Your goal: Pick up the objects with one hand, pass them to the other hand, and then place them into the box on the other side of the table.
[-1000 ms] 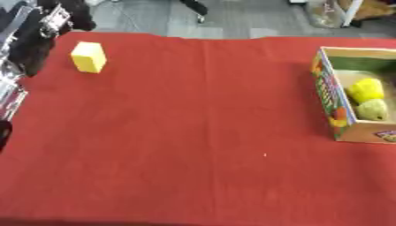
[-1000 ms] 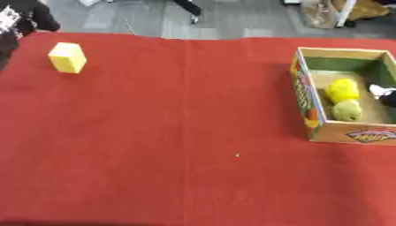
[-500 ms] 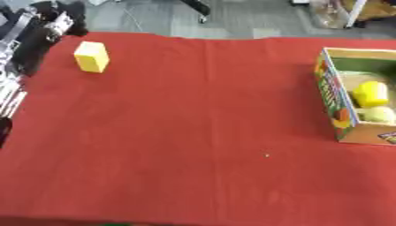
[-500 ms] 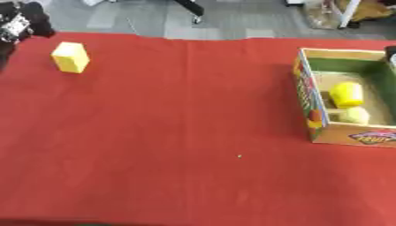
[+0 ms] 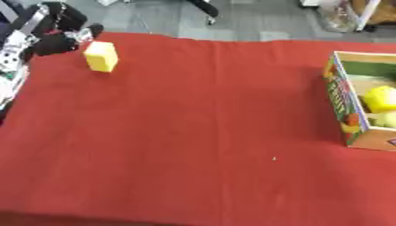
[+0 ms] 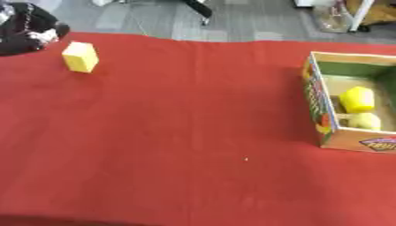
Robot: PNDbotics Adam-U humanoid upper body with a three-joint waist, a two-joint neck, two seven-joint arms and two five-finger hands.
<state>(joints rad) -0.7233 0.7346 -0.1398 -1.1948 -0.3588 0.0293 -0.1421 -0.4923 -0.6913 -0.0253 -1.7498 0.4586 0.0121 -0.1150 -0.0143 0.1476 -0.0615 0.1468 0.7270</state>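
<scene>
While its fingers blur, left hand point(image 5: 58, 37) (edge-cropped) nears yellow block point(image 5: 101, 56).

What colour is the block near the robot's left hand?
Yellow; the block shows best in the left eye view.

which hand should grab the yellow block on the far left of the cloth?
Left. The left hand already sits at the far-left corner right beside the yellow block, not touching it. The right hand shows in neither view. The box lies on the right, so a handover would likely follow.
</scene>
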